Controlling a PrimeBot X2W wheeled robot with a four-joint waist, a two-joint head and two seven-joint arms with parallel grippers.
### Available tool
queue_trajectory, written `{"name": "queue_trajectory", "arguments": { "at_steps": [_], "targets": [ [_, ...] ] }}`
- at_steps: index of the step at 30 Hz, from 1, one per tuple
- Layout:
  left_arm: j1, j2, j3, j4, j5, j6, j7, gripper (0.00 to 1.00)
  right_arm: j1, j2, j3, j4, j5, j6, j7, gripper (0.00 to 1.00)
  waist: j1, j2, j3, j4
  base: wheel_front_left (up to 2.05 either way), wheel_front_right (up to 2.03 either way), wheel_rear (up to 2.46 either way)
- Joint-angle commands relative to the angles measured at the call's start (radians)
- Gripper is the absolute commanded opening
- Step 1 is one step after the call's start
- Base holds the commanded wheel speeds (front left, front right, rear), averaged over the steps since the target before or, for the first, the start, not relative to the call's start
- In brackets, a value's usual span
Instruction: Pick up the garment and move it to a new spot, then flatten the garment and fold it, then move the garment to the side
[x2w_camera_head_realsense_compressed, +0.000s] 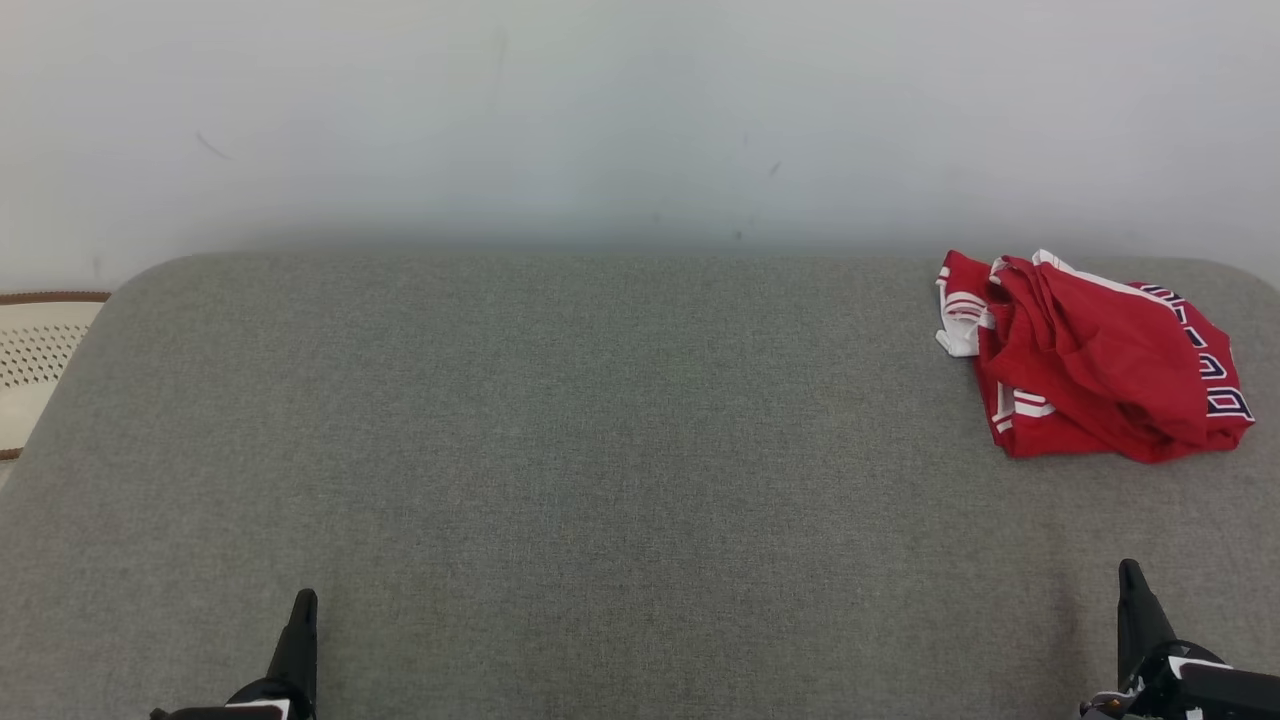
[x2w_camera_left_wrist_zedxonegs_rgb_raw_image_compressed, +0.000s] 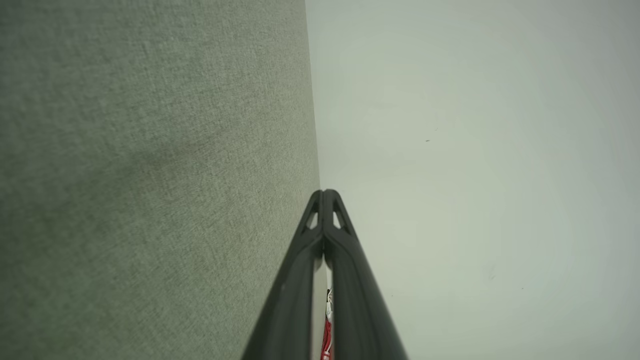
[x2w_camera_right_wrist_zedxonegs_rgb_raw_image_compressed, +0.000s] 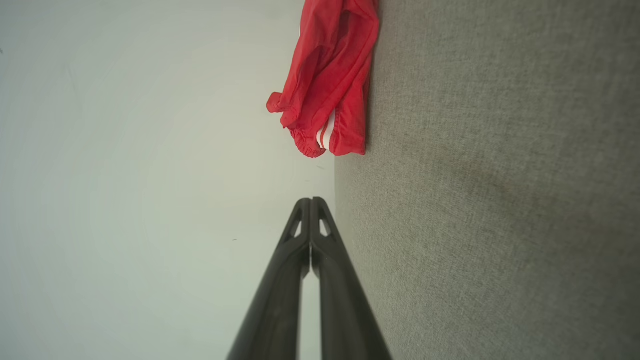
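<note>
A crumpled red garment (x2w_camera_head_realsense_compressed: 1090, 360) with white stripes and dark lettering lies at the far right of the grey fabric surface (x2w_camera_head_realsense_compressed: 600, 450). It also appears in the right wrist view as a bunched red garment (x2w_camera_right_wrist_zedxonegs_rgb_raw_image_compressed: 330, 75) ahead of the fingers, and a sliver of the red garment (x2w_camera_left_wrist_zedxonegs_rgb_raw_image_compressed: 326, 340) peeks between the fingers in the left wrist view. My left gripper (x2w_camera_head_realsense_compressed: 303, 600) rests at the lower left, shut and empty. My right gripper (x2w_camera_head_realsense_compressed: 1130, 575) rests at the lower right, well short of the garment, shut with nothing held. Both wrist views show the fingertips pressed together: left gripper (x2w_camera_left_wrist_zedxonegs_rgb_raw_image_compressed: 325, 192), right gripper (x2w_camera_right_wrist_zedxonegs_rgb_raw_image_compressed: 311, 201).
A pale wall (x2w_camera_head_realsense_compressed: 640, 110) runs behind the grey surface. A cream perforated object with a brown rim (x2w_camera_head_realsense_compressed: 35, 360) sits off the left edge. The surface's corners are rounded at the back left and back right.
</note>
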Motion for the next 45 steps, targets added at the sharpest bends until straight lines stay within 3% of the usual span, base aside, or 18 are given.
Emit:
{"name": "queue_trajectory", "arguments": {
  "at_steps": [1,11,45],
  "targets": [
    [-0.014,-0.001,0.008,0.004,-0.025,-0.004,0.007,0.00,-0.013,-0.005,-0.004,0.001,0.025,0.000,0.004,0.00,0.0000,-0.0001,0.001,0.000,0.00,0.00,0.00],
    [-0.022,-0.004,0.016,0.019,-0.088,-0.013,0.024,0.00,-0.015,-0.004,-0.020,0.009,0.093,0.000,0.020,0.00,0.0000,-0.0001,0.005,0.000,0.00,0.00,0.00],
    [-0.022,-0.004,0.015,0.017,-0.084,-0.014,0.022,0.00,-0.018,0.009,-0.033,0.010,0.074,0.000,0.033,0.00,0.0000,-0.0001,0.006,0.000,0.00,0.00,0.00]
  ]
}}
